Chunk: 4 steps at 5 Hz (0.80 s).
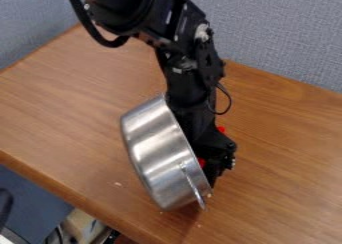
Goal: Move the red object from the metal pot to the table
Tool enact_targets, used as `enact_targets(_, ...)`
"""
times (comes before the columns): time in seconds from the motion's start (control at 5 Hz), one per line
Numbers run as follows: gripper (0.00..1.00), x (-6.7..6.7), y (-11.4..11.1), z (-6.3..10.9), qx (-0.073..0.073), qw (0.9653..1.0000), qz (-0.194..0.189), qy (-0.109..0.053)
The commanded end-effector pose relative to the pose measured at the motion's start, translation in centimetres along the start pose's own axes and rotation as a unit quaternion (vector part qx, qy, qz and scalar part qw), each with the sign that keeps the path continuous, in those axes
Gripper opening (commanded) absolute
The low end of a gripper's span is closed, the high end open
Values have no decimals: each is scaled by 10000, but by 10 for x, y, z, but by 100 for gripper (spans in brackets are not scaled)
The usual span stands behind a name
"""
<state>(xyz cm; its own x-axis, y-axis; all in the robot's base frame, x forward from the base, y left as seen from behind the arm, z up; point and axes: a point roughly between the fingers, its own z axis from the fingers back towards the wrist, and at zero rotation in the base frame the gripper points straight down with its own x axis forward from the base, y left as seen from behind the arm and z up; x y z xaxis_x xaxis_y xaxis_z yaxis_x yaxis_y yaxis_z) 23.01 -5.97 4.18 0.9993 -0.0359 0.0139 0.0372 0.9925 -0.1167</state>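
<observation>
Left of the arm, the metal pot (163,153) lies tipped on the desk (67,88), its mouth toward the fingers (214,160), mostly hidden behind its rim, with a red sliver, likely the red object (201,166), beside them.

A grey-blue wall (287,28) rises behind the scene. Blurred clutter (74,231) lies low at the front, too indistinct to identify.

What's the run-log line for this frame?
pot: tipped on its side on table | gripper: reaching into pot mouth, jaws hidden | red object: sliver visible at rim
</observation>
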Motion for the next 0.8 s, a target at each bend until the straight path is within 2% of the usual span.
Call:
enact_targets(0.0,0,-8,0,-7,-72,9999,78,135)
enact_targets(0.6,0,-12,-2,-8,-136,9996,37,247)
